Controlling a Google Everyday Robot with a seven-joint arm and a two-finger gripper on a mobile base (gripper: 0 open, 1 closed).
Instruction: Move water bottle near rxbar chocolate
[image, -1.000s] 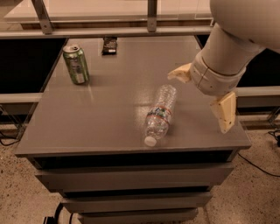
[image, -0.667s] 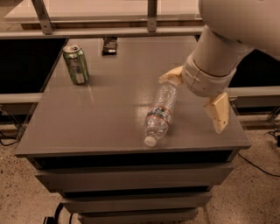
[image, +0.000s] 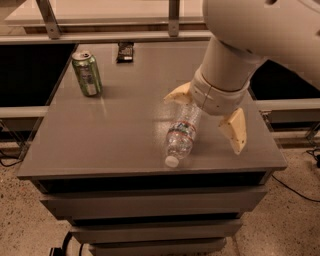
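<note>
The water bottle (image: 181, 136) lies on its side on the grey table (image: 120, 130), white cap toward the front edge, its base under my arm. The rxbar chocolate (image: 125, 51) lies flat at the table's far edge, left of centre. My gripper (image: 207, 120) hangs open over the bottle's base end. One cream finger (image: 176, 95) is on the bottle's far left side and the other finger (image: 234, 131) is to its right. The fingers are apart from the bottle's sides.
A green drink can (image: 86, 73) stands upright at the back left of the table. A metal rail (image: 100, 37) runs behind the far edge. The table's front edge lies just below the bottle's cap.
My arm and gripper have moved left and toward the bottle, so the wrist now covers the bottle's base. The bottle, can and bar have not moved.
</note>
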